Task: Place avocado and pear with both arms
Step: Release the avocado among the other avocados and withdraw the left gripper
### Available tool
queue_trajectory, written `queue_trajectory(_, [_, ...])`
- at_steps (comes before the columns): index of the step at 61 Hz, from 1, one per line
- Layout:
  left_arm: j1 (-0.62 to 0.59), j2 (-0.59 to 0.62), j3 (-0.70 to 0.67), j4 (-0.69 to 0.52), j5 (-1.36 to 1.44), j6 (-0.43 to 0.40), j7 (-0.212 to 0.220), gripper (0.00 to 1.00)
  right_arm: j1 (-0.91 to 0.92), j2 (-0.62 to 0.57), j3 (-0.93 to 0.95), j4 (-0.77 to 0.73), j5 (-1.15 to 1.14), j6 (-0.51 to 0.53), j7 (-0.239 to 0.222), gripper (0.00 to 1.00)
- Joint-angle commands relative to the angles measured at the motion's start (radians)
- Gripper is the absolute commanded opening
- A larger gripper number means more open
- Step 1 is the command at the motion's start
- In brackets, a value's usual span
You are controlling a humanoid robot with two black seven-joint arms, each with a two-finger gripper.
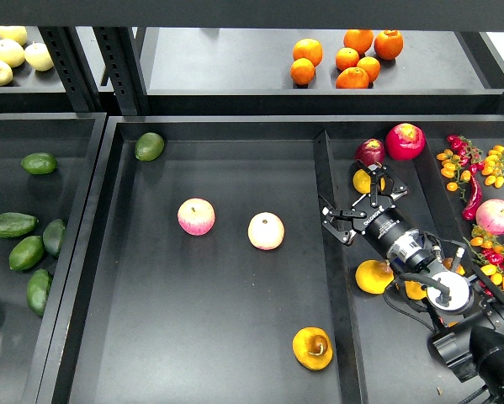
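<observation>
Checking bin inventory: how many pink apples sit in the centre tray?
2. One pink apple lies left of centre in the centre tray; the paler apple sits to its right, apart from it. None look hidden there.

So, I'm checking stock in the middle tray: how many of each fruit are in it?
Apples: 2
Light green avocado: 1
Pear: 1
Total: 4
</observation>
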Motion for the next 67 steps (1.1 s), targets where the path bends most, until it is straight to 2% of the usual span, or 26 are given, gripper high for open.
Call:
queue_trajectory(1, [-0.002,-0.003,0.0,0.0,0.0,0.0,0.0,0.77,0.0,0.0,0.0,0.0,0.0,0.0,0.0,1.0])
queue_trajectory(23, [-0.002,-0.005,-0.006,-0.003,-0.001,0.0,0.0,0.87,0.0,0.0,0.0,-0.002,0.0,0.0,0.0,1.0])
queue_trajectory(39, [-0.023,-0.031,-0.049,-0.021,-0.012,0.0,0.0,0.87,0.0,0.0,0.0,0.0,0.0,0.0,0.0,1.0])
queue_trajectory(52, [-0.023,-0.074,-0.223,-0.086,-0.04,0.0,0.0,0.86,0.0,0.0,0.0,0.001,0.0,0.0,0.002,1.0])
queue_trajectory(67, [-0.023,-0.192,-0.482,-0.13,-0.109,0.0,0.0,0.86,0.0,0.0,0.0,0.001,0.0,0.0,0.0,1.0])
